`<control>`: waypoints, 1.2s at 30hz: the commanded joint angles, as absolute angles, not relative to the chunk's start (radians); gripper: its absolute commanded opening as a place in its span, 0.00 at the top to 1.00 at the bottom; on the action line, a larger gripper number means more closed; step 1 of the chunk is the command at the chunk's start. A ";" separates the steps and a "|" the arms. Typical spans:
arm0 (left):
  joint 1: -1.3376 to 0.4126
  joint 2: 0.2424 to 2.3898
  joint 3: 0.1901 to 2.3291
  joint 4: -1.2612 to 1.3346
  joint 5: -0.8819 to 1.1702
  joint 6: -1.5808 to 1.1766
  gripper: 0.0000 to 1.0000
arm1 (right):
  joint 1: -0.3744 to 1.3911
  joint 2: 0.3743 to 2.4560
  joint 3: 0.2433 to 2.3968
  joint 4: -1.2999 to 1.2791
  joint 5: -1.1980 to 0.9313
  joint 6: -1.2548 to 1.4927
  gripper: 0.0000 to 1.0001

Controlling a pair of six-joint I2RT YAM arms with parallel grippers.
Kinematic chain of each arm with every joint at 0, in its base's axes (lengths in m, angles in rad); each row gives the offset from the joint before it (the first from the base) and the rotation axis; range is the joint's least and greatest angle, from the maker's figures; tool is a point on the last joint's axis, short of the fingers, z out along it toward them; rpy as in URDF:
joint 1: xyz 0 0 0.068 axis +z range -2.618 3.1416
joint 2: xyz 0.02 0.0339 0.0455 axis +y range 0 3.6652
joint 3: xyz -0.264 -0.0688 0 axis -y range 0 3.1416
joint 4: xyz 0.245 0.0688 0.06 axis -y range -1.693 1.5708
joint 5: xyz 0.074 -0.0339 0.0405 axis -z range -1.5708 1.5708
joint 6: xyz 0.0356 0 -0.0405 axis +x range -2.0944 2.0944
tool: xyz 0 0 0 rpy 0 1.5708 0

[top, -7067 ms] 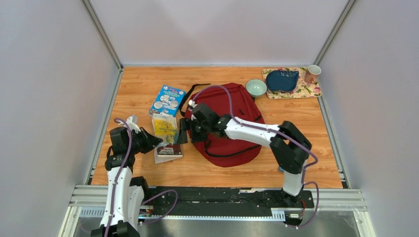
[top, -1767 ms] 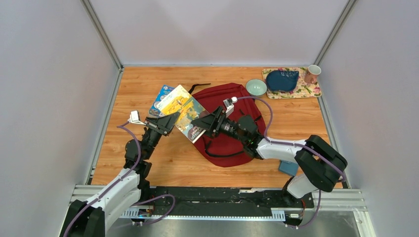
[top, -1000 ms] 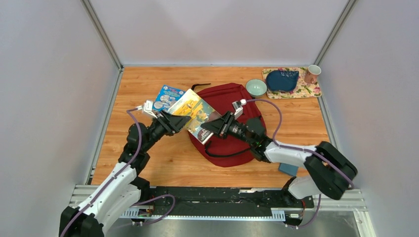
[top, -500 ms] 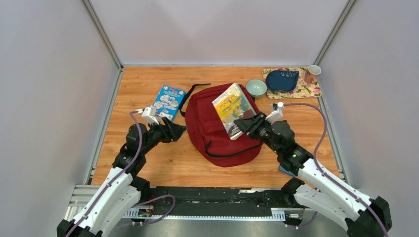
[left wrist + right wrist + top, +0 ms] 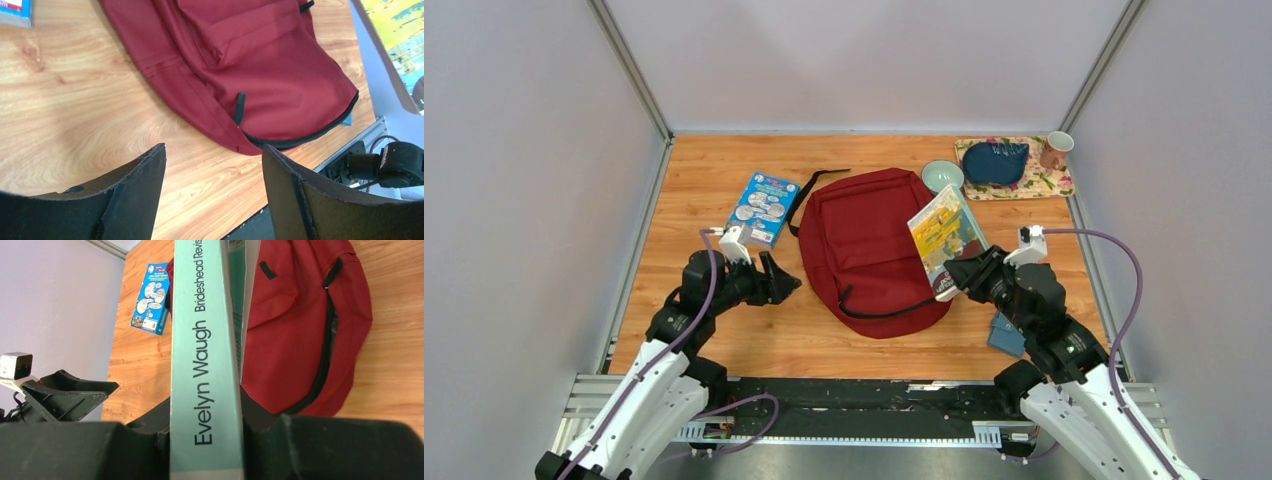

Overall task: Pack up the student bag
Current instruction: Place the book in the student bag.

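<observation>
While the left end effector [image 5: 784,288] gapes empty, the right end effector [image 5: 955,278] clamps a book [image 5: 943,232].

The student bag [image 5: 874,250] lies flat on the table [image 5: 704,170] between the two pincers, to the right of the left pincer [image 5: 782,288] and to the left of the right pincer [image 5: 956,277]. A book [image 5: 942,235] stands between the right pincer's fingers, over the bag's right edge. Beyond the left pincer a second book [image 5: 762,208] lies just left of the bag. Beyond the right pincer sits a bowl [image 5: 942,177]. To the right of the bowl is a mat [image 5: 1044,185] with a pouch [image 5: 994,161] on it and a mug [image 5: 1056,150] at its far right corner. Behind the right pincer, towards the arm bases, lies a wallet [image 5: 1004,338].
</observation>
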State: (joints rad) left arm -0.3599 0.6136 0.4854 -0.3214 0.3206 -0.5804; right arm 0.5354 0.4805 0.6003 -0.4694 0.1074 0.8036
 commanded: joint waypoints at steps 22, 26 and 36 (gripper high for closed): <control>-0.362 0.598 0.630 -0.810 -0.130 -0.673 0.20 | 0.532 0.437 0.732 -0.525 0.221 0.752 1.00; -0.362 0.545 0.601 -0.851 -0.182 -0.736 0.18 | 0.532 0.472 0.761 -0.522 0.215 0.707 1.00; -0.362 0.356 0.551 -0.773 -0.118 -0.776 0.16 | 0.531 0.485 0.824 -0.586 0.216 0.673 1.00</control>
